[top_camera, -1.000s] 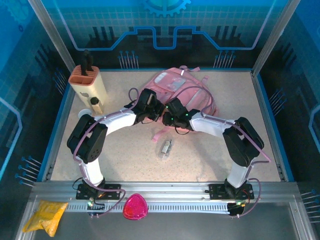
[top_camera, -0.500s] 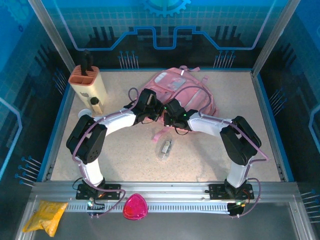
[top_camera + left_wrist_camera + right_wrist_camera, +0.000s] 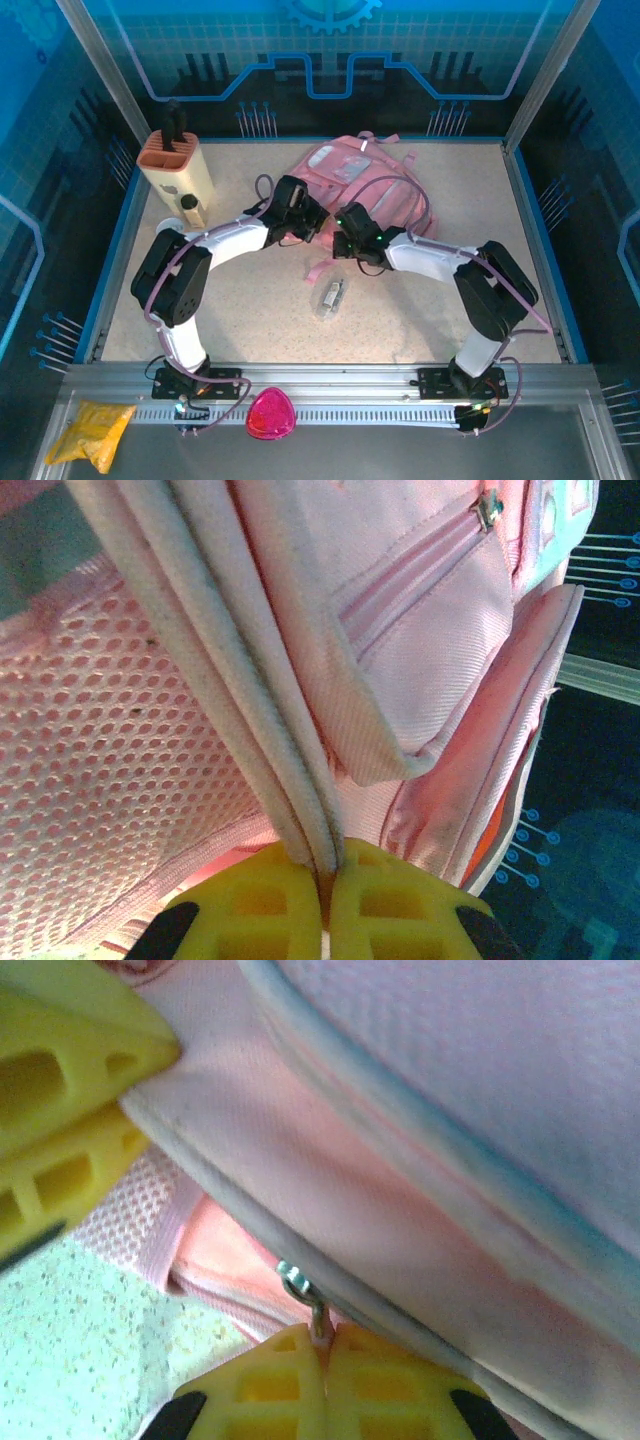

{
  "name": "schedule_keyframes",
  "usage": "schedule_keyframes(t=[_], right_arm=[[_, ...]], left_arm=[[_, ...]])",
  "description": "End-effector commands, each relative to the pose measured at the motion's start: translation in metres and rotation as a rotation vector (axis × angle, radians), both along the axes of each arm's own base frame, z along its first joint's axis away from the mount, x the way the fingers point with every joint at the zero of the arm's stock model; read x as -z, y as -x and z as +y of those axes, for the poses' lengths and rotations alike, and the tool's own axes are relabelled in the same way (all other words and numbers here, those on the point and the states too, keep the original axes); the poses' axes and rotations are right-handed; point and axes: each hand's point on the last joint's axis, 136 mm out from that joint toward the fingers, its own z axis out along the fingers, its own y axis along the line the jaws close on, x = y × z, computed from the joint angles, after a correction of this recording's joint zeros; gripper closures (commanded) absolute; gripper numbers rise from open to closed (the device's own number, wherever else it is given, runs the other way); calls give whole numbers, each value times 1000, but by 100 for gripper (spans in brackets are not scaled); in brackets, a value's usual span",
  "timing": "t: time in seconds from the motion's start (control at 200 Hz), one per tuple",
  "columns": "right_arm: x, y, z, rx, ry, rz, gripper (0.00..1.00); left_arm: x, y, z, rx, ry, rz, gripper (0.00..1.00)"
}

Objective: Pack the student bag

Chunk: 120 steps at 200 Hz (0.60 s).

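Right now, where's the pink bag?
In the top view, the student bag lies at the far middle of the table, right of the beige holder.

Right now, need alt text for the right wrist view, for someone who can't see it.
The right gripper, its yellow fingers shut, pinches the small metal zipper pull of the soft pink fabric backpack, seen close up. At upper left the left gripper clamps the bag's edge, and the speckled tabletop shows at lower left.
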Motion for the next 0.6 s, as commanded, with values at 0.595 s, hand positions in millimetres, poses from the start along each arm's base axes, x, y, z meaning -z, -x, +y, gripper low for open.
schedule_keyframes(t=[0.595], right_arm=[[14,52,-76,-72,117,157,100]], left_arm=[[-2,-53,75,-22,-79,-55,100]])
